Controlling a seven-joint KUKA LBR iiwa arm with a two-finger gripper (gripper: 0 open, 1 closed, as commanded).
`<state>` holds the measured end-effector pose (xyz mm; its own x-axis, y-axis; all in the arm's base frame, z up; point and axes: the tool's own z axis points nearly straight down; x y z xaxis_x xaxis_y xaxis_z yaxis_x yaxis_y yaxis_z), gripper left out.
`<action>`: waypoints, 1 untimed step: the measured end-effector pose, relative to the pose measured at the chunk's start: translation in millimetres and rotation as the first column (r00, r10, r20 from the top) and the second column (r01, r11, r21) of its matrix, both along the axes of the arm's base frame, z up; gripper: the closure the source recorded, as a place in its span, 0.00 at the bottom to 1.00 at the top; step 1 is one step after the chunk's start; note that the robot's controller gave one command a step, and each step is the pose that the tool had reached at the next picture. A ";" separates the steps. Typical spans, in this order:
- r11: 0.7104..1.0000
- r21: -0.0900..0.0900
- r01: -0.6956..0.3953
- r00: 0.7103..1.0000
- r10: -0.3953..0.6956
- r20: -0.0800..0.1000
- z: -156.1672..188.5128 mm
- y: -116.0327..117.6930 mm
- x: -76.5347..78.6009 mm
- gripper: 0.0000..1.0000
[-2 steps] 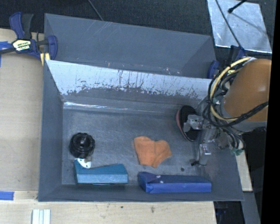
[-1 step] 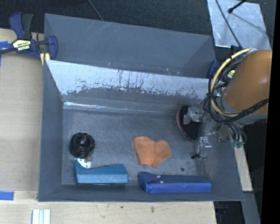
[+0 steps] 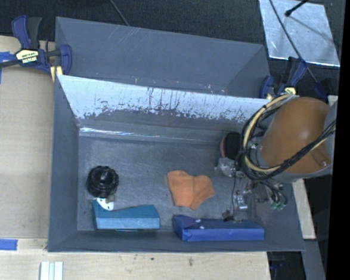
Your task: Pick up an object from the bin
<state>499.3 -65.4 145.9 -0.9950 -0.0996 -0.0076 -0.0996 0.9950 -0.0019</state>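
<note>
I am looking down into the grey bin (image 3: pixel 66 159) and counting five loose things on its floor, each one of a kind. At about 8 o'clock a black round cap-like piece (image 3: pixel 103 181) is sitting, and just below it, touching or nearly so, a pale blue box (image 3: pixel 126 217) is lying flat along the near wall at 7 o'clock. Near the middle, leaning toward 4 o'clock, an orange soft lump (image 3: pixel 189 189) is resting by itself. Along the near wall at 5 o'clock a long dark blue box (image 3: pixel 219 230) is lying on its side. At 2 o'clock a dark red-and-black thing (image 3: pixel 229 145) is showing partly behind my wrist cables, too hidden to name. My gripper (image 3: pixel 234 213) is hanging at 4 o'clock, just right of the orange lump and right at the far edge of the dark blue box, the thing nearest to it. I cannot tell whether the gripper is spread or pressed together, and nothing is showing in its grasp.
</note>
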 end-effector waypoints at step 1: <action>1.000 0.002 -0.005 1.000 0.005 -0.009 -12.9 2.2 -6.7 0.00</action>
<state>492.6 -63.2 133.0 -0.9945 -0.1047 0.0014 -0.1047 0.9945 0.0009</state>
